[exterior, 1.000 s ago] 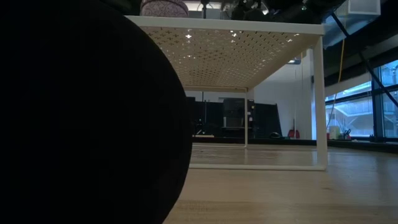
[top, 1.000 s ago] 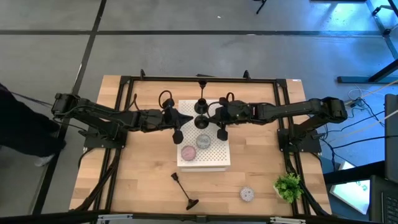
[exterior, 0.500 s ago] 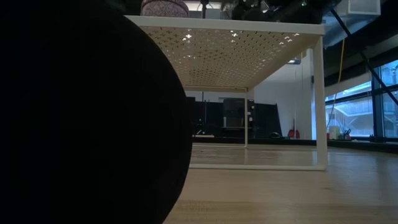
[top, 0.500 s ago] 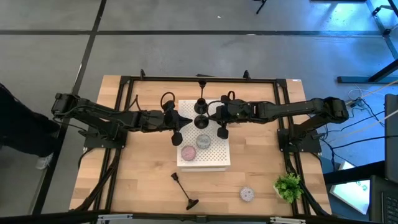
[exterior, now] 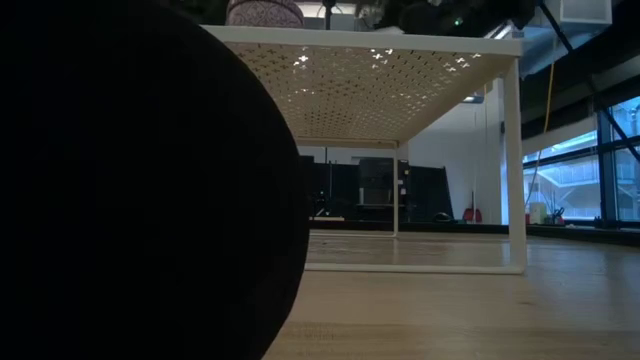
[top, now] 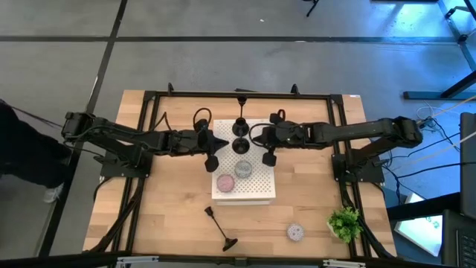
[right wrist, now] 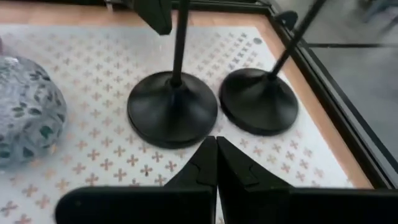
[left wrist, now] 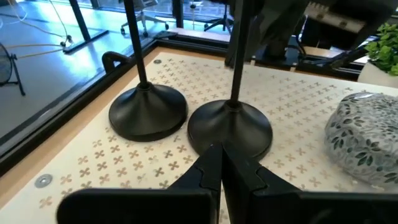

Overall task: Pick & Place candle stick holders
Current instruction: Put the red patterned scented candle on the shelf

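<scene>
Left hand (top: 210,143): fingers pressed together, tips meeting in the left wrist view, holding nothing; it hovers over the left edge of the board, just short of the two upright holders.
Right hand (top: 262,139): fingers also pressed together in its wrist view, empty; it sits over the right part of the board, near the same two holders.
Board (top: 256,190): white, perforated, raised on legs at mid-tabletop; in the low view its underside (exterior: 380,85) spans the frame.
Upright holders: two black ones stand side by side at the far end of the board, bases close; the near one (top: 242,146) is between the two hands, the far one (top: 241,126) just behind it. The left wrist view shows their round bases (left wrist: 229,127) and (left wrist: 148,112) with thin stems rising out of frame; the right wrist view shows them too (right wrist: 173,108), (right wrist: 259,100).
Grey puck (top: 243,169): on the board, leaf-patterned, beside the pink puck (top: 224,182); the pink one also peeks over the board's top in the low view (exterior: 263,12).
Fallen holder (top: 220,228): lies on the bare tabletop (top: 171,216) in front of the board.
Lavender puck (top: 296,232): on the tabletop near the plant (top: 344,222).
Change since a second ago: right hand has pulled back slightly toward its own side; left hand has stayed about where it was; holders and pucks have not moved.
</scene>
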{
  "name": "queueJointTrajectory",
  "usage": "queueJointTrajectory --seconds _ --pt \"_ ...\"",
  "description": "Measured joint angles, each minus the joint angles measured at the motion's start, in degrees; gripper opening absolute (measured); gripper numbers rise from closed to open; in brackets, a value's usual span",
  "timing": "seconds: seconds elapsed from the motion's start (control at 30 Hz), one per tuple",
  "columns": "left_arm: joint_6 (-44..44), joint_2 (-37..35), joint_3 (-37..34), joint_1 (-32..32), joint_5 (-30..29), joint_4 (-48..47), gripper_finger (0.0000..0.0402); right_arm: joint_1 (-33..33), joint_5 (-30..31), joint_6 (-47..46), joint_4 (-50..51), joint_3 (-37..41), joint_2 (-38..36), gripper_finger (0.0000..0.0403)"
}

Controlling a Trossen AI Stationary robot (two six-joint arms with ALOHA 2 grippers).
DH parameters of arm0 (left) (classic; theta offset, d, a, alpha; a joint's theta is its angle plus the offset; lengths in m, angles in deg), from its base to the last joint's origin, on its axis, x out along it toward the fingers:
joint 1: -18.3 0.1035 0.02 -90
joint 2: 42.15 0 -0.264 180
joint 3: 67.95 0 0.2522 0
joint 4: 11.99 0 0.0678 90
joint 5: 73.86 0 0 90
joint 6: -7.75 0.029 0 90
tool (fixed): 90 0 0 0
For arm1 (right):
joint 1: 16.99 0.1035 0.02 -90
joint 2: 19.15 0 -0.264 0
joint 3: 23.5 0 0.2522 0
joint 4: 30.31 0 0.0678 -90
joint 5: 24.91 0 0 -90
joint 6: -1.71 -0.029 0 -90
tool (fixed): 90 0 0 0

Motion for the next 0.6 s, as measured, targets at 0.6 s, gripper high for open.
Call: queueJointTrajectory --seconds 0.6 --pt "3.65 -7.07 -0.02 -5.13 1.29 3.21 0.0002 5.84 4.28 -1.34 5.31 0.0 -6.59 0.0"
